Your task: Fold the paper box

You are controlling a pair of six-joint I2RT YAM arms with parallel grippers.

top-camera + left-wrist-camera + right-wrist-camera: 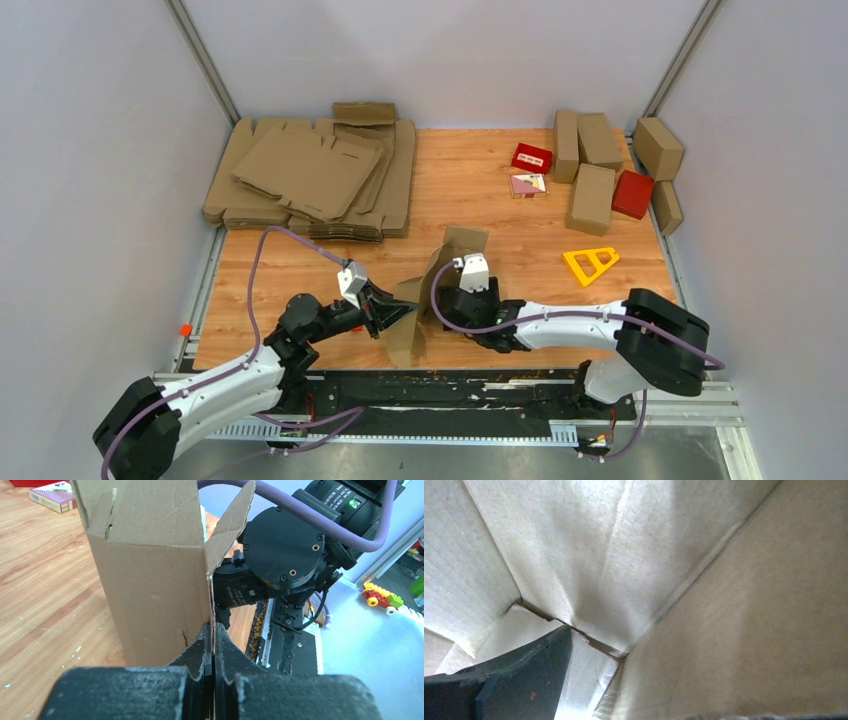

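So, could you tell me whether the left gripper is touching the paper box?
Touching. The left wrist view shows the left gripper pinched shut on a vertical edge of the paper box.

I see a yellow triangle point(590, 264) on the wooden table point(300, 270); beyond it sit folded brown cartons point(591, 198), with two red boxes point(532, 157) among them.
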